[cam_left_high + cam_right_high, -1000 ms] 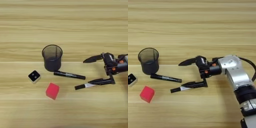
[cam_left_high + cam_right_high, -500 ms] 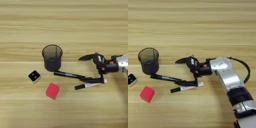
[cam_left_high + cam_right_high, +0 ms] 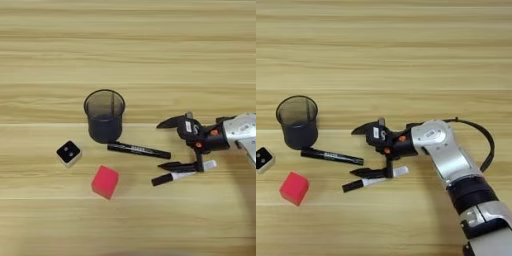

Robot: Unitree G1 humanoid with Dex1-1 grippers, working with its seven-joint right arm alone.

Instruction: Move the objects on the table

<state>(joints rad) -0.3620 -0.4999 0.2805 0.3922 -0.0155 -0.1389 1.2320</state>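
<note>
On the table (image 3: 128,55) my right gripper (image 3: 353,152) is open, reaching in from the right. Its fingertips straddle the right end of the black marker (image 3: 139,150), which lies flat below the black mesh cup (image 3: 104,116). The lower finger (image 3: 180,165) lies just above the white marker with black cap (image 3: 182,176); I cannot tell whether they touch. The cup stands upright, left of the gripper. A small white cube with a black dotted face (image 3: 68,152) sits at the left, and the red cube (image 3: 105,182) is in front of it, to the right.
The silver forearm (image 3: 448,160) and its black cable (image 3: 487,145) run from the gripper to the bottom right corner. Bare wood stretches across the far half of the table and along its front edge.
The gripper has moved left, from beside the white marker's right end to the black marker's right end, and dropped slightly. It stays open. The white marker's capped end has shifted slightly toward the front; the other objects have not moved.
</note>
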